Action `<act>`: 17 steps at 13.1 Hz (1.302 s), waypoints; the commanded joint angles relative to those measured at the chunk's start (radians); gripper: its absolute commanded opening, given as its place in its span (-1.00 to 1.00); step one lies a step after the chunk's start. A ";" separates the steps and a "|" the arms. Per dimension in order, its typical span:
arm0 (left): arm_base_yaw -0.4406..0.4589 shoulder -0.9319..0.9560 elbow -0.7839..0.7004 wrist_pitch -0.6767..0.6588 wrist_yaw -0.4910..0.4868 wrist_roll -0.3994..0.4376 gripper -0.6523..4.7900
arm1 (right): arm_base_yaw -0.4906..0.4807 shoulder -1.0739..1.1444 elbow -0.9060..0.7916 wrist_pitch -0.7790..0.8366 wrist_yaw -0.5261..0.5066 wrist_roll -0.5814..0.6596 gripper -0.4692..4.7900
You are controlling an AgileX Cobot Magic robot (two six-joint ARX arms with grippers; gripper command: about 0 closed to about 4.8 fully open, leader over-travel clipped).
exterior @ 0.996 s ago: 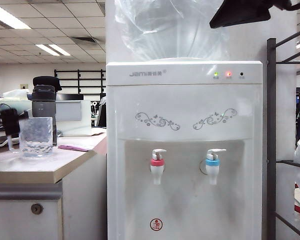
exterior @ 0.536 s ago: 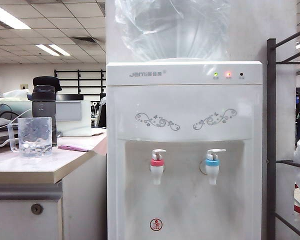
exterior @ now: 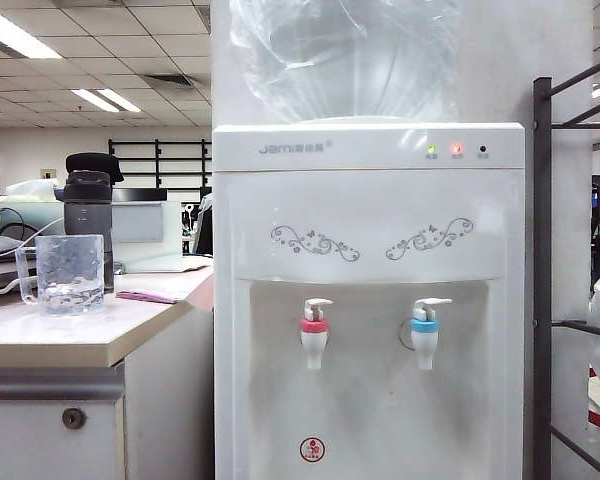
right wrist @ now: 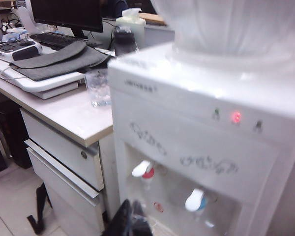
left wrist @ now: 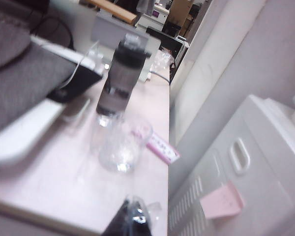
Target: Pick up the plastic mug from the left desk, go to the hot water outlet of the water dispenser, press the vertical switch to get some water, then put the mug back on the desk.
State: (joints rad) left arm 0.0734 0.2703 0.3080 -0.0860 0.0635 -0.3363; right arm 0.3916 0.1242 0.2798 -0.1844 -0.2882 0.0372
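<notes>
**Op:** Seeing the mug (exterior: 70, 272) standing on the desk (exterior: 90, 335), near its front edge, just in front of the grey tumbler (exterior: 88, 225). Nothing holds it. Left gripper (left wrist: 132, 221) is shut and empty, above the desk edge; right gripper (right wrist: 132, 219) is shut too, in front of the dispenser (exterior: 370, 300).

**Eng:** Risks?

**Op:** Any stray arm swing near that edge could tip the mug off. It looks light.

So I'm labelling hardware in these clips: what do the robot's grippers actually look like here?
Little shows. The left gripper and right gripper each appear only as a dark, black pair of tapering fingertips with a glossy, clear-looking wrapping, closed together. No cables or markings visible; neither arm appears in the exterior view.
</notes>
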 commanded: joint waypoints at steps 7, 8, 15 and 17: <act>-0.002 -0.239 -0.300 0.014 -0.014 0.045 -0.78 | -0.001 0.002 -0.276 0.183 0.182 0.070 -0.82; -0.002 -0.240 -0.300 -0.004 0.006 0.041 -0.77 | 0.000 0.002 -0.276 0.153 0.182 0.072 -0.77; -0.002 -0.240 -0.300 -0.014 0.004 0.041 -0.77 | -0.032 -0.032 -0.276 0.126 0.171 0.074 -0.77; -0.002 -0.240 -0.300 -0.014 0.005 0.041 -0.77 | -0.145 -0.109 -0.276 0.126 0.171 0.074 -0.77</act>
State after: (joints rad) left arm 0.0731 0.0303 0.0086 -0.1097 0.0639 -0.3000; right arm 0.2893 0.0425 0.0071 -0.0734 -0.1165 0.1120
